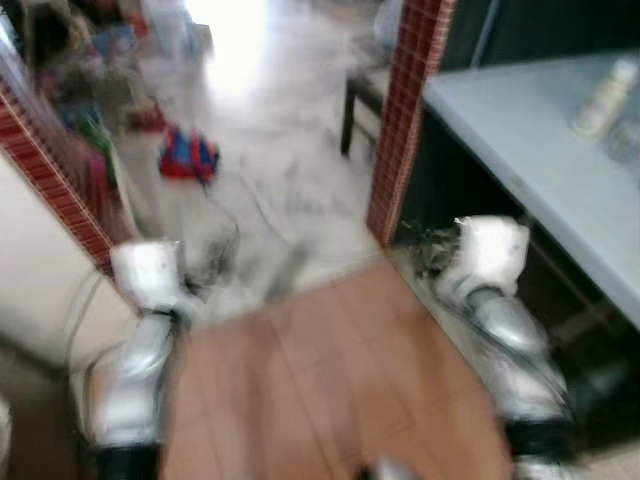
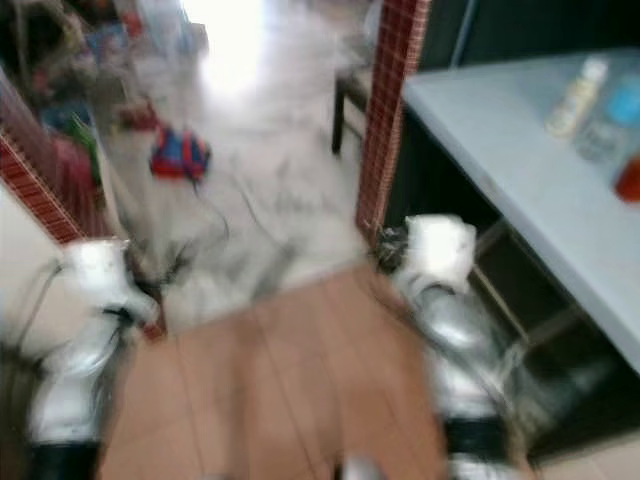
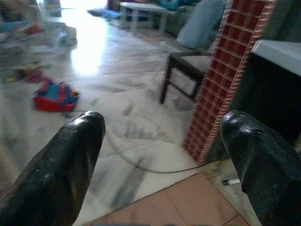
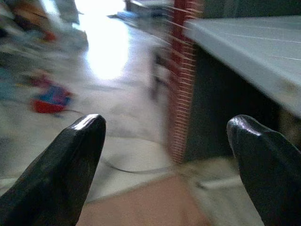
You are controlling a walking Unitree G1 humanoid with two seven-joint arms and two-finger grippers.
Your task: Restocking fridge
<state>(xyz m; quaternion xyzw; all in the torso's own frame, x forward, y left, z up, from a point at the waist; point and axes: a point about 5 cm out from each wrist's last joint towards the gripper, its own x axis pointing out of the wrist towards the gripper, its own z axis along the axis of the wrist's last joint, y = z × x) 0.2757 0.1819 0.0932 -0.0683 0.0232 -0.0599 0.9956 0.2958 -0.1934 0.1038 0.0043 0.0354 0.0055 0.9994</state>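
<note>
The eye views are blurred by motion. A white bottle [image 2: 572, 98] stands on the grey counter [image 1: 530, 150] at the right, with a clear blue-topped bottle [image 2: 610, 125] and something red [image 2: 630, 178] beside it. My two silver arms hang low over the brown floor, the left arm [image 1: 135, 360] and the right arm [image 1: 500, 320]. In the left wrist view my left gripper [image 3: 162, 122] is open with nothing between its fingers. My right gripper [image 4: 164, 125] is open and empty too, near the counter's edge.
A red-tiled pillar [image 1: 405, 120] stands at the counter's end, with a dark chair [image 3: 181, 75] behind it. A red and blue bag [image 1: 188, 155] and a cable [image 3: 141, 165] lie on the pale marble floor ahead. Another red-tiled wall edge [image 1: 50, 180] and clutter are at the left.
</note>
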